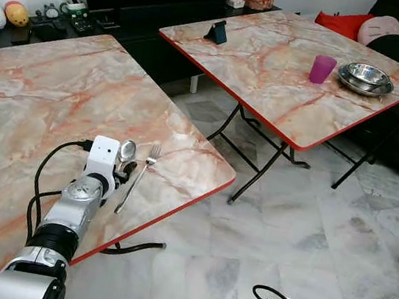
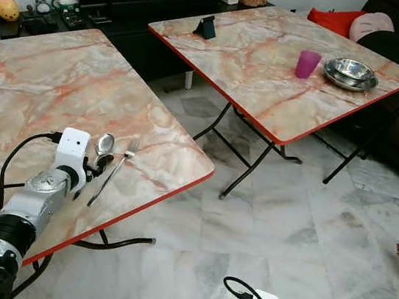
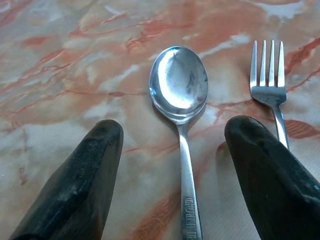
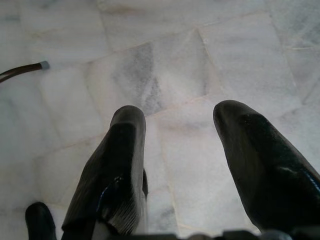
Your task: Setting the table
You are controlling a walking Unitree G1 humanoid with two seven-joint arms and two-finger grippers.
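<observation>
Your left hand point(image 3: 175, 165) sits low over the near bench point(image 1: 33, 119), close to its red front edge. Its two black fingers point(image 3: 85, 175) are spread wide and hold nothing.

The spoon point(image 3: 181, 105) lies flat on the bench, right between those fingers. Its bowl points away from the hand and its handle runs straight back toward the wrist. So the spoon's long line matches the way the hand points, and the fingers stand one on each side of the handle. That is the thing your next move turns on: I think you only need to go down and pinch across the thin handle, with no turn of the wrist.

The fork point(image 3: 270, 85) lies just beside the spoon, lined up the same way, tines away from you. One finger sits partly over its handle in the left wrist view, so I cannot tell if it touches the fork. Watch that you do not nudge it as you close.

Your right hand point(image 4: 175, 165) hangs well above the floor point(image 4: 150, 45), fingers apart and empty. The left hand is by far the nearer one.

The cup point(image 1: 321, 68) and bowl point(image 1: 366, 78) stand on the far bench point(image 1: 269, 77), well apart from the spoon.
</observation>
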